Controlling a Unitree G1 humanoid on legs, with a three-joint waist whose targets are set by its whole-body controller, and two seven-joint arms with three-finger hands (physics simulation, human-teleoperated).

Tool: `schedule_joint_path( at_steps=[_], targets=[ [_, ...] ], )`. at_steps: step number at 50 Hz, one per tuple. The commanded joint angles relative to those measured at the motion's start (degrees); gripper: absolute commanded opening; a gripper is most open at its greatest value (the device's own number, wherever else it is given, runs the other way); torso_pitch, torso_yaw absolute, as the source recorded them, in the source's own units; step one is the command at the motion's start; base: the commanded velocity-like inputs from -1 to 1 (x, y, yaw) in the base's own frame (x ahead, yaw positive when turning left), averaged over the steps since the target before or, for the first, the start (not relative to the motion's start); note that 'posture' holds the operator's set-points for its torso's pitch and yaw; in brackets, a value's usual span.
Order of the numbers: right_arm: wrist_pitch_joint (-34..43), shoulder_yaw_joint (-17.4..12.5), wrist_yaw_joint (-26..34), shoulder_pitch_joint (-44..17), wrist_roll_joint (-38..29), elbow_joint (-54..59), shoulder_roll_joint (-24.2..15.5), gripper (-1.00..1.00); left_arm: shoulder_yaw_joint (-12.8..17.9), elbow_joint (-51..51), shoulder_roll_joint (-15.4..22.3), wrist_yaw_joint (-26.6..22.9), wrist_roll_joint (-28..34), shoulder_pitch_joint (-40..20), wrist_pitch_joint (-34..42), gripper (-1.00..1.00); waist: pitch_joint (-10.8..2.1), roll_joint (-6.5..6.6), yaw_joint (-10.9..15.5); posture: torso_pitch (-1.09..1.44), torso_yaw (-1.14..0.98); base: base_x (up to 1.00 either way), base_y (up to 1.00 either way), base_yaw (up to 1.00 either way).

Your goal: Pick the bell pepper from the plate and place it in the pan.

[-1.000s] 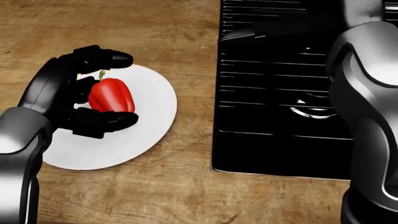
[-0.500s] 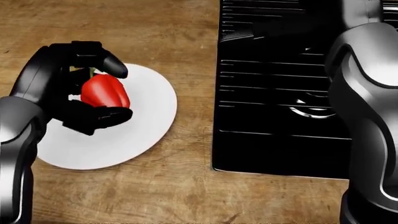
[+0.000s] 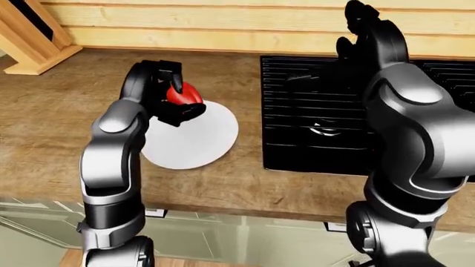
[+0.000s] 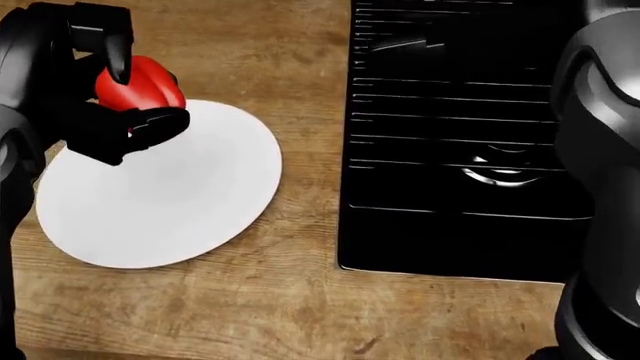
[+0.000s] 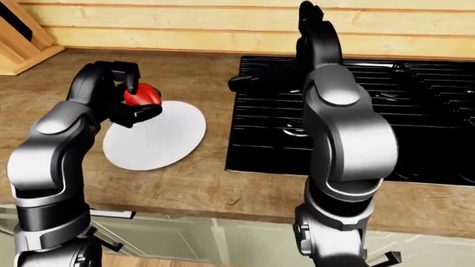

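Note:
My left hand [image 4: 132, 90] is shut on the red bell pepper [image 4: 148, 88] and holds it in the air over the upper left rim of the white plate [image 4: 170, 195]. The plate is bare and lies on the wooden counter at the left of the head view. To its right is the black stove [image 4: 450, 112]. The pan does not stand out against the stove; only a shiny arc [image 4: 500, 174] shows. My right hand [image 5: 312, 22] stands raised above the stove, open and holding nothing.
A wooden block [image 3: 29, 39] stands at the top left of the left-eye view, by the plank wall [image 3: 223, 22]. My right arm [image 4: 610, 150] covers the right side of the stove. The counter's edge [image 5: 185, 214] runs along the bottom.
My left hand closed round the pepper and lifted it off the plate, toward the top left of the head view. The right arm has barely moved.

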Motion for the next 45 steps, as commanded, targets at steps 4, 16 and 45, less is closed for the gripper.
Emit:
schedule_joint_path(
  at_steps=[4, 16, 45],
  targets=[
    [-2.0, -0.4, 0.1, -1.8, 0.2, -1.1, -0.2, 1.0, 0.4, -1.7, 0.9, 1.2, -1.6, -2.0, -2.3, -1.0, -3.35, 0.74, -0.5, 0.0, 0.0, -0.34, 0.0, 0.0],
    [-2.7, -0.8, -0.3, -1.9, 1.0, -1.3, 0.0, 1.0, 0.3, -2.2, 1.5, 1.9, -2.5, -1.6, -1.9, -1.0, -2.59, 1.57, -0.8, 0.0, 0.0, -0.32, 0.0, 0.0],
    [-4.9, -0.3, -0.8, -0.8, 1.9, -0.9, 0.1, 1.0, 0.6, -2.1, 1.8, 2.5, -3.1, -1.1, -2.4, -1.0, -1.19, 3.98, -2.4, 0.0, 0.0, -0.16, 0.0, -0.11]
  ],
)
